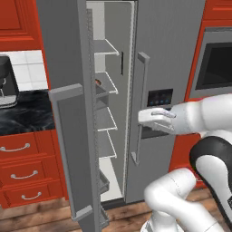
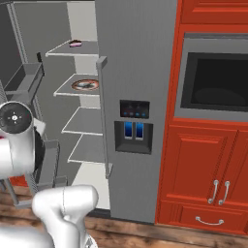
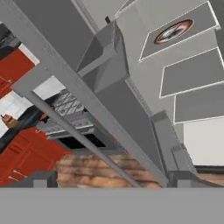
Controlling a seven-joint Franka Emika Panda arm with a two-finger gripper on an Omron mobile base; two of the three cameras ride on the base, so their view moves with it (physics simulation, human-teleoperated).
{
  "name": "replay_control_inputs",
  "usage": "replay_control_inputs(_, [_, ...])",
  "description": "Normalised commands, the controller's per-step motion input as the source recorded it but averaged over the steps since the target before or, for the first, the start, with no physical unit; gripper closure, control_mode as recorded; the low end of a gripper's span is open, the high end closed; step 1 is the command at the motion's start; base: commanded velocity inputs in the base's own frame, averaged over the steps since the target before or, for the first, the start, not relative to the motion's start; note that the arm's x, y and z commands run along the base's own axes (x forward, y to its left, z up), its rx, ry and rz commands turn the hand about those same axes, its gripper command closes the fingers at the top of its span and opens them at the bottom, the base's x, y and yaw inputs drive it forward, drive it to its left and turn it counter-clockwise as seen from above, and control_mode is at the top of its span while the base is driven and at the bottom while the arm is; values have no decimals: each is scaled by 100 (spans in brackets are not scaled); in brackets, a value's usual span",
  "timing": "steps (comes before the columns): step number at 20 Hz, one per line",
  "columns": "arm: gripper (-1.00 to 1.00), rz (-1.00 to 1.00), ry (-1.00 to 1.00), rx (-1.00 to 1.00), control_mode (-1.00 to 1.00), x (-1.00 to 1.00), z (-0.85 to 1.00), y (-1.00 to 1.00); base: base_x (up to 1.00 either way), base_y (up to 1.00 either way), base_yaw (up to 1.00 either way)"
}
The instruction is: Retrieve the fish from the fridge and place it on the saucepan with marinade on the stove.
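My forearm reaches level toward the fridge (image 1: 176, 50), my hand (image 1: 156, 118) held out in front of its open left side, near the left door. My jaws stand wide apart, clamped on nothing. The left door (image 1: 74, 136) hangs open. Inside, on the second white shelf (image 2: 65, 89) from the top, lies a round plate (image 2: 85, 85) with something dark on it; whether that is the fish I cannot tell. The stove (image 3: 65, 107) shows past the door's edge.
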Motion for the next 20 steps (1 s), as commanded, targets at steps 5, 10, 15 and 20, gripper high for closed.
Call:
replay_control_inputs(5, [-100, 22, 0, 5, -100, 33, -9, -54, 0, 0, 0])
replay_control_inputs(10, [-100, 15, -1, 2, -100, 85, -13, -15, 0, 0, 0])
replay_control_inputs(15, [-100, 10, 0, 0, -100, 98, -9, -1, 0, 0, 0])
replay_control_inputs(20, [-100, 5, 0, -1, -100, 81, -13, 26, 0, 0, 0])
